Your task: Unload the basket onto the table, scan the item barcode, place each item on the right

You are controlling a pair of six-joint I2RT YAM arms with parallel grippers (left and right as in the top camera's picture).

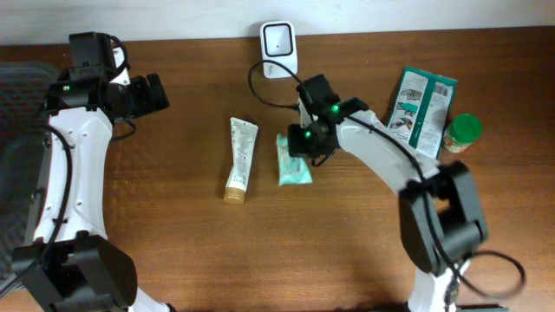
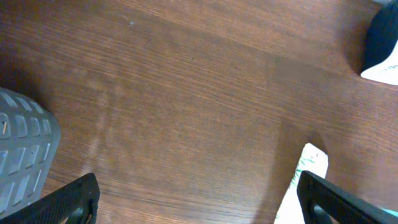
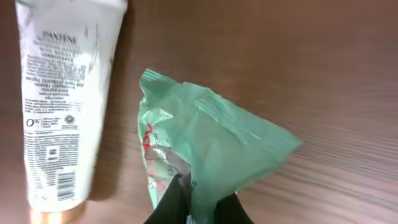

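Overhead: the green packet [image 1: 293,166] is just right of the white tube [image 1: 240,159], under the right gripper [image 1: 305,149]. Left wrist: the left gripper [image 2: 199,202] is spread wide over the wooden table [image 2: 186,74]. Right wrist: fingers [image 3: 180,202] pinched tight on the packet's crinkly, shiny edge, some red print showing.

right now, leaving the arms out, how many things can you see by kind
tube: 1
green packet: 1
box: 1
green-lidded jar: 1
scanner: 1
total: 5
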